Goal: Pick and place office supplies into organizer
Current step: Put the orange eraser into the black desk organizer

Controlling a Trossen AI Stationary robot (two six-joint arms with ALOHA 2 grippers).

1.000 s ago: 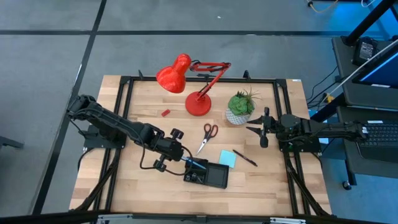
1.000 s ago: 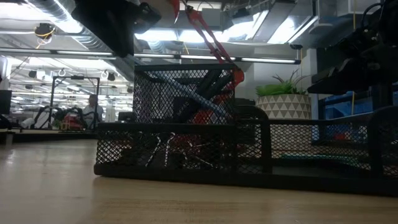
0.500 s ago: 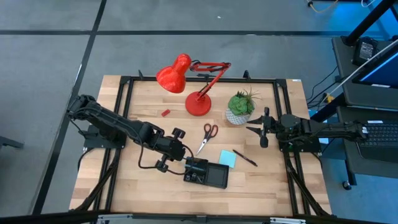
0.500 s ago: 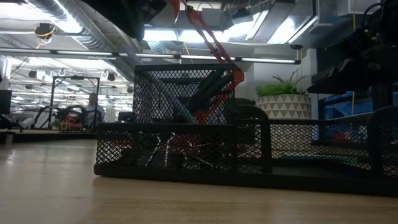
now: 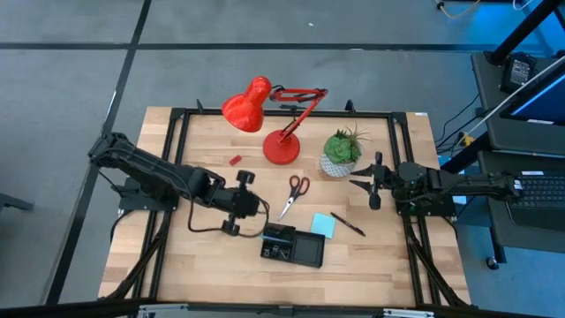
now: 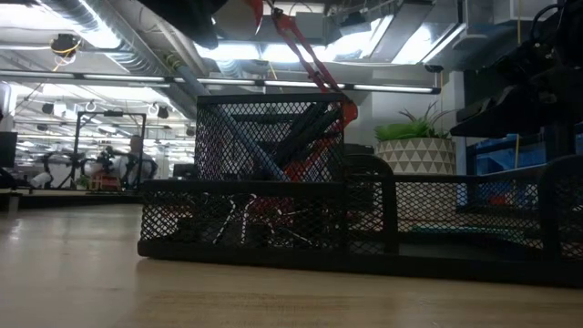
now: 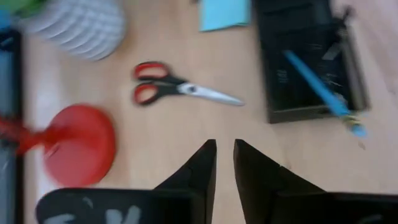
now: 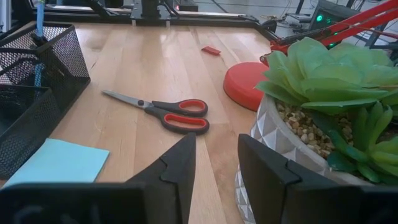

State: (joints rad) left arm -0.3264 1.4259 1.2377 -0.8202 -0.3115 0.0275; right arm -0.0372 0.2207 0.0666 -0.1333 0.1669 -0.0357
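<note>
This is a robotics lab in an open, office-like hall. The wooden surface (image 5: 203, 265) sits in a black metal frame (image 5: 181, 113) on grey floor. A keyboard (image 5: 538, 191) rests on a side desk. Behind it, exposed ducts (image 6: 100, 23), strip lights (image 6: 273, 84) and further metal rigs (image 6: 109, 137) fill the room.

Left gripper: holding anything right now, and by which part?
Nothing. The left gripper is empty above bare table; the blue pen already leans in the organizer.

Table (image 5: 371, 256) was seen as pale, matt wood. Organizer (image 8: 43, 68) was made of black wire mesh. Scissors (image 8: 163, 112) showed bright metal blades, glossy red-and-black plastic handles.
</note>
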